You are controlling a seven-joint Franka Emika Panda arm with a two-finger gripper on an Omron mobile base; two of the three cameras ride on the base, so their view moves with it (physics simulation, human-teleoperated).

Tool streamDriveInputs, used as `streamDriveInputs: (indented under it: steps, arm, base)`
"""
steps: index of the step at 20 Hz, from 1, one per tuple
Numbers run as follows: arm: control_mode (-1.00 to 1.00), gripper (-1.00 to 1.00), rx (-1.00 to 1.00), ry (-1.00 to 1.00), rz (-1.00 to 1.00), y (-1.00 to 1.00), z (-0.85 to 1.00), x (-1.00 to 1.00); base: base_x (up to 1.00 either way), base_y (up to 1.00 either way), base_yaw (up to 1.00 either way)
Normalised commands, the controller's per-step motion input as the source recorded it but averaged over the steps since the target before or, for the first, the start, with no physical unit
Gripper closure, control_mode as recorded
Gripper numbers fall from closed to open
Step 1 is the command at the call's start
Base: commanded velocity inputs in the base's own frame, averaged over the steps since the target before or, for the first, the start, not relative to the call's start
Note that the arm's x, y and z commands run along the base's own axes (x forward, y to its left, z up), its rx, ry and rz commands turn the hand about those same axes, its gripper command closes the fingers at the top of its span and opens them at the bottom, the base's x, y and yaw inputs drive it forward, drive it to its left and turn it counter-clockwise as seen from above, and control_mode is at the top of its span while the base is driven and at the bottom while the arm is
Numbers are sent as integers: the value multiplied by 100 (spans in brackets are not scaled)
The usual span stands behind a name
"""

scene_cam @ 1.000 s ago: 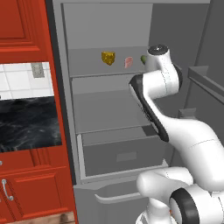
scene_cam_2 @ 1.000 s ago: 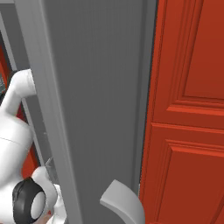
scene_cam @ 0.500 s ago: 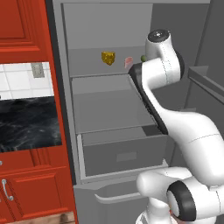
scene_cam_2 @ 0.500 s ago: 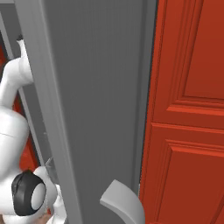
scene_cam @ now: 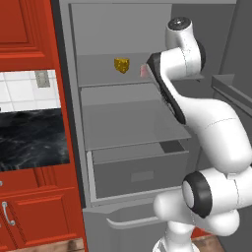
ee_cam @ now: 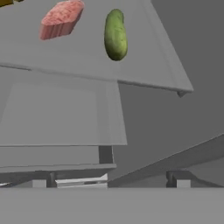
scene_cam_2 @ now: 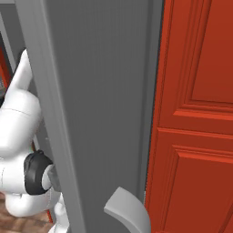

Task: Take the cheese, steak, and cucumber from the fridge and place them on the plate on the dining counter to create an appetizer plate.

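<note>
The fridge [scene_cam: 129, 123] stands open. On its upper shelf [scene_cam: 98, 74] sits the yellow cheese [scene_cam: 121, 65], and a pink part of the steak [scene_cam: 144, 71] shows beside my raised white arm [scene_cam: 183, 54]. From the hand, I see the steak [ee_cam: 61, 18] and the dark green cucumber [ee_cam: 115, 34] lying side by side on that shelf [ee_cam: 144, 65], a sliver of cheese [ee_cam: 6, 2] at the top left corner. My gripper is open, short of the shelf's front edge, and holds nothing. The plate and the dining counter are out of view.
A lower shelf [scene_cam: 133, 125] and a grey drawer [scene_cam: 140, 173] lie below the food. Red cabinets [scene_cam: 24, 29] and a black marbled counter [scene_cam: 29, 142] flank the fridge on the left. The grey fridge door [scene_cam_2: 91, 91] with its handle [scene_cam_2: 129, 214] stands against a red panel [scene_cam_2: 195, 113].
My arm has lifted, bringing the hand up toward the upper shelf. In the left base view it now covers the cucumber and part of the steak.
</note>
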Motion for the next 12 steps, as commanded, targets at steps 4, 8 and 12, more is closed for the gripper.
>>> streamDriveInputs:
  steps: [4,8,12]
  arm:
    - [-100,-100,0,0,-2,-37,2,65]
    - [-100,-100,0,-2,-2,-31,0,57]
    - [-100,-100,0,-4,0,-19,-2,52]
  base:
    - [0,0,0]
    - [0,0,0]
    - [0,0,0]
